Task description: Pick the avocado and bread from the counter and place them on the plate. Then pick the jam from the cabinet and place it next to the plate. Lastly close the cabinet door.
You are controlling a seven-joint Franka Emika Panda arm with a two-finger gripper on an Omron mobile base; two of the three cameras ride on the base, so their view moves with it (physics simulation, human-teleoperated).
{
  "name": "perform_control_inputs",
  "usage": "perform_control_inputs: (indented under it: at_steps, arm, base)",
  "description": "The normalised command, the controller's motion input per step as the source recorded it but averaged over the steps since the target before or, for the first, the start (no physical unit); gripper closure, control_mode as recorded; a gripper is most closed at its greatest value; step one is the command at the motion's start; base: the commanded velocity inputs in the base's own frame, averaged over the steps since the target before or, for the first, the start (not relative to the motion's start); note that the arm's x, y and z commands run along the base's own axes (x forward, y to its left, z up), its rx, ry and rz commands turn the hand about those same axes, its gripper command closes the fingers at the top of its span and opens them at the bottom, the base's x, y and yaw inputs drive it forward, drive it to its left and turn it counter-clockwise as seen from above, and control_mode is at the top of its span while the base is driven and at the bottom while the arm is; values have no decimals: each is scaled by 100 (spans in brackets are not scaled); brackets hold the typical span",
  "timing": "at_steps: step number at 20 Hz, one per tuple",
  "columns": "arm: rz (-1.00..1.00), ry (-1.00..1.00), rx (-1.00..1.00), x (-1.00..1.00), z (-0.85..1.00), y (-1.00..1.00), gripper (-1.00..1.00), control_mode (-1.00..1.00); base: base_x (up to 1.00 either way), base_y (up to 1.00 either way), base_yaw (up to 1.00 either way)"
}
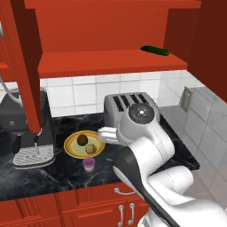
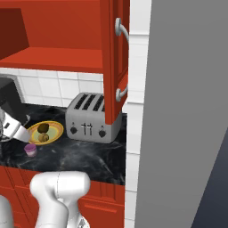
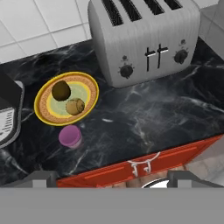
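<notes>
The left base view takes in the open cabinet (image 1: 111,40) with its red inner shelf, where a long dark-green vegetable (image 1: 155,50) lies near the right end, and the cabinet door (image 1: 24,66) swung out at the left in front of a dark coffee machine (image 1: 26,133); the right base view gives the shelf from the other side and adds an open red cabinet door with a silver handle (image 2: 120,31) and a broad grey wall (image 2: 187,111) at the right. On the black marbled desk (image 3: 144,118) the plate (image 3: 43,114) sits left of the silver toaster (image 3: 144,39), and it carries the avocado (image 3: 61,90) and the bread (image 3: 75,106) close beside each other, the avocado nearer the tiled wall. The jam (image 3: 70,136) stands upright on the desk just beside the plate's front rim, toward the red drawers (image 3: 144,164). All three views show this group; the hand view looks down on it from above and is the clearest, showing the toaster's slots, knobs and levers, which the left base view hides partly behind the arm's wrist. In the hand view the gripper (image 3: 111,178) rises at the bottom edge over the drawer front, its two finger tips set wide apart with nothing between them, well clear of the jam. No brand, label or writing can be read on the jar, the toaster or the coffee machine.
</notes>
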Motion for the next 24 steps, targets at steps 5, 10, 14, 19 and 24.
perform_control_inputs:
  at_steps: [5, 10, 14, 19, 24]
  arm:
    - [0, 0, 0, -20, 68, -23, -100, -100]
    - [-1, 0, -1, -30, 57, -28, -100, -100]
    - [0, 0, -1, -53, 46, -24, -100, -100]
    - [-1, 3, 0, -43, 46, -34, -100, -100]
    - [-4, 6, 0, -24, 46, -47, -100, -100]
  base:
    - [0, 0, 0]
    - [0, 0, 0]
    - [0, 0, 0]
    - [0, 0, 0]
    - [0, 0, 0]
